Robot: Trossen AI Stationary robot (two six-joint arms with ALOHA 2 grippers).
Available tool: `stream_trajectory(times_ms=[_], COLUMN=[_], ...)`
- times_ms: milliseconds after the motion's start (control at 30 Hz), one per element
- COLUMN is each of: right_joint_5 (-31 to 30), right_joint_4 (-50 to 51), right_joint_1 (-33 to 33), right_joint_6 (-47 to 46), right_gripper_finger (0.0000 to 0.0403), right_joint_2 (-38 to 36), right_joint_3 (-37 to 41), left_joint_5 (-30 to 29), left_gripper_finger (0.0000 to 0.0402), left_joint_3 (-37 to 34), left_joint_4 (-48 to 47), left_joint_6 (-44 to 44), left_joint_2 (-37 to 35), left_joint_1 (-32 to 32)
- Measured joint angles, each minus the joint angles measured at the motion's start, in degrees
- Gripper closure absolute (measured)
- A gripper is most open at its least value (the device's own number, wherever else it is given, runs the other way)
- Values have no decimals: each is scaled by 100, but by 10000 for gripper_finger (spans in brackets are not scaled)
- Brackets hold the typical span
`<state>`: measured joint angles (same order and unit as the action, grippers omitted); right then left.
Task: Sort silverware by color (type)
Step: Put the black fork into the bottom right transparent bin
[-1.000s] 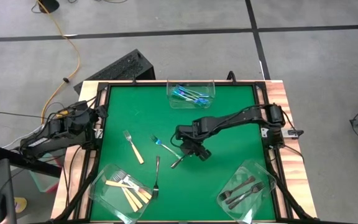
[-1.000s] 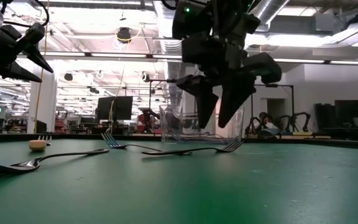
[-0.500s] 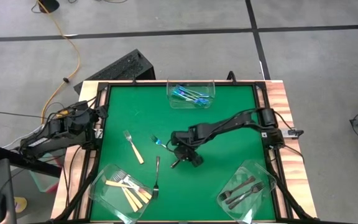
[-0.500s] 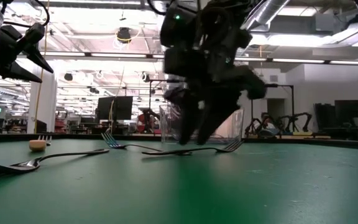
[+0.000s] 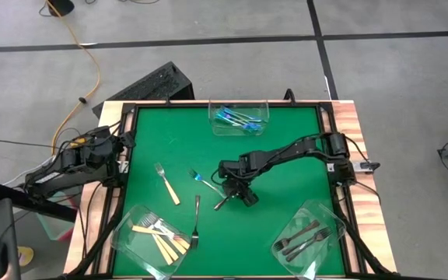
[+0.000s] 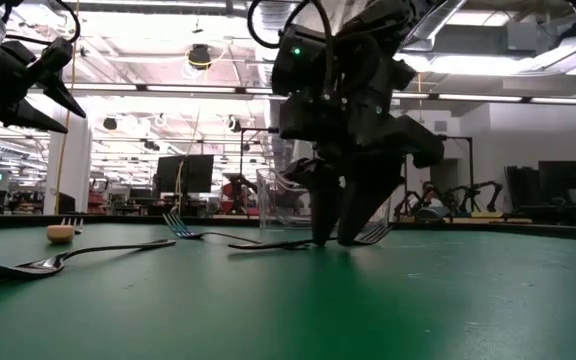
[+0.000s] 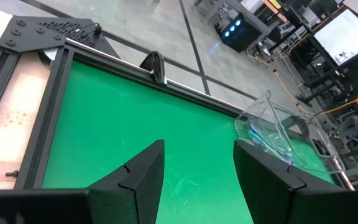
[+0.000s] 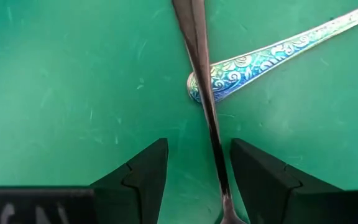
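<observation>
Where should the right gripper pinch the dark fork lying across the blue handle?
Pinch the dark fork's thin shaft from straight above, on the stretch clear of the blue fork handle. It lies flat, and the right gripper's open fingers already straddle it.

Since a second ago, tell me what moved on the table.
The right gripper came down until its open fingers straddle the dark grey fork beside the blue fork; nothing is gripped yet. The forks, the tubs and the left gripper, parked at its table edge, kept their places.
</observation>
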<state>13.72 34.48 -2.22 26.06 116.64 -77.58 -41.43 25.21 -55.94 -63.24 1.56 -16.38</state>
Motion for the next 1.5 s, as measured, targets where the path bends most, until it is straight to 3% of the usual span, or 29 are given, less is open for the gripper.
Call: stream_trajectory(times_ms=[400, 967, 1500], right_joint_5=[70, -157, -620], right_joint_4=[-130, -308, 1092], right_joint_1=[225, 279, 157], right_joint_6=[226, -617, -1285], right_gripper_finger=[210, 391, 395], right_joint_2=[-9, 7, 63], right_joint_3=[260, 279, -820], left_joint_5=[-214, -130, -37], left_gripper_finger=[226, 226, 226], left_joint_3=[0, 0, 0], left_joint_4=[-2, -12, -15], left_joint_6=[-52, -66, -63], left_joint_2=[0, 0, 0], left_joint_1=[1, 1, 1])
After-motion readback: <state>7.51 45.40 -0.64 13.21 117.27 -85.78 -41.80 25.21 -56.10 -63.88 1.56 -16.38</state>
